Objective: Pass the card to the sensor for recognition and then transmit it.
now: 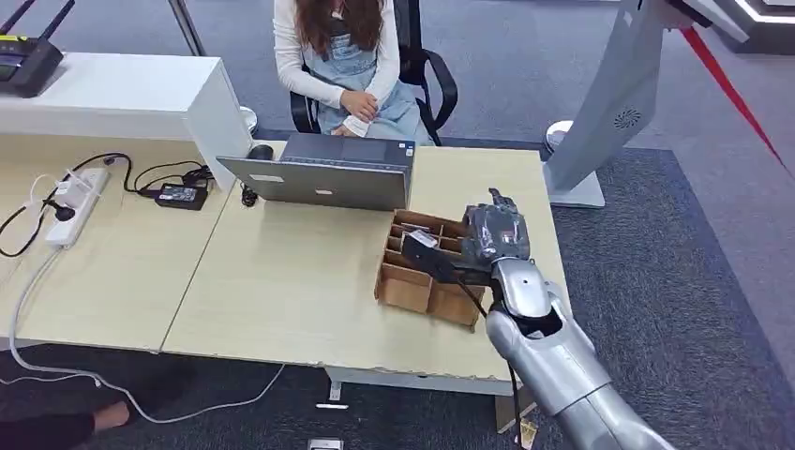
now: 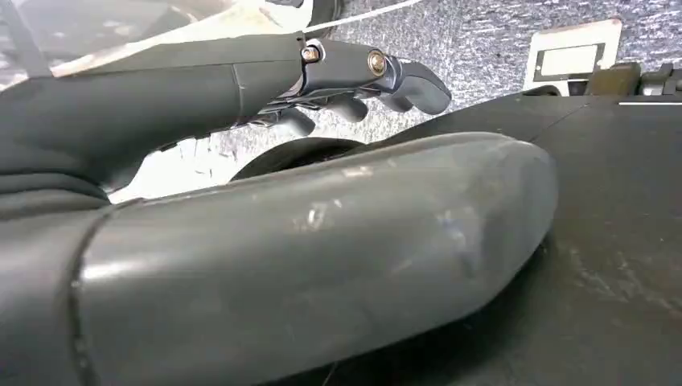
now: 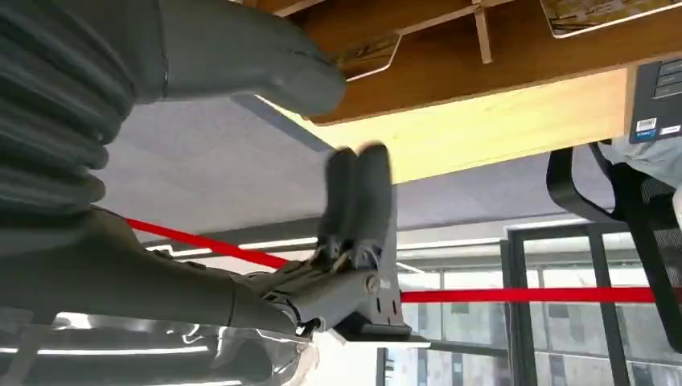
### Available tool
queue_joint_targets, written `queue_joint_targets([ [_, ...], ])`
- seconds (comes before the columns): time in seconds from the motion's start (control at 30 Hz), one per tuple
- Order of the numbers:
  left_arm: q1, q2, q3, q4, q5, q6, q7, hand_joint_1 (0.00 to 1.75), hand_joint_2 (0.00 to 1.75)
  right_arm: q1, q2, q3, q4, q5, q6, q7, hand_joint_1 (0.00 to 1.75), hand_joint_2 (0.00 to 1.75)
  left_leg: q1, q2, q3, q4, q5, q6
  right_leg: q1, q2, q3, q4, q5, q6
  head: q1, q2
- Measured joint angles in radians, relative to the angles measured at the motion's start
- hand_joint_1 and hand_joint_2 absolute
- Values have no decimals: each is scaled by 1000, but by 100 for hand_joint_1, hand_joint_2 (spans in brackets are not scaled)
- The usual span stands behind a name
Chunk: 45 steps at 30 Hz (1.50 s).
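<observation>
Silver-armed, the robot's right hand (image 1: 495, 234) hovers open and empty above the right end of a brown compartmented box (image 1: 429, 267) holding cards (image 3: 599, 14), on the wooden desk (image 1: 291, 281). Beyond sits a grey laptop (image 1: 323, 173), then a seated person (image 1: 347, 56). The left hand (image 2: 354, 76) hangs empty, fingers nearly straight.
</observation>
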Motion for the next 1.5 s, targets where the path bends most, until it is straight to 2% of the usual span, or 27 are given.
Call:
queue_joint_targets([
  [0.03,0,0,0,0,0,0,0,0,0,0,0,0,0,0,0,0,10,175,0,0,0,0,0,0,0,0,0,0,0,0,0,0],
  [0.2,0,0,0,0,0,0,1,0,0,1,0,0,1,0,0,0,5,175,0,0,0,0,0,0,0,0,0,0,0,0,0,0],
  [0.5,0,0,0,0,-3,-3,1,0,0,1,0,0,10,3,1,2,12,175,0,0,0,0,0,0,0,0,0,0,0,0,0,0],
  [0.53,0,0,0,0,-3,-3,1,0,0,1,0,0,10,3,1,2,19,175,0,0,0,0,0,0,0,0,0,0,0,0,0,0],
  [0.6,0,0,0,0,-5,-3,1,0,0,1,0,0,10,5,1,2,19,175,0,0,0,0,0,0,0,0,0,0,0,0,0,0],
  [0.77,-1,0,0,0,-6,-4,1,0,0,1,0,0,15,7,1,2,33,175,0,0,0,0,0,0,0,0,0,0,0,0,0,0],
  [1.5,-1,-1,0,0,-14,-6,1,0,0,1,5,0,34,8,3,3,37,175,0,0,0,0,0,0,0,0,0,0,0,0,0,0],
])
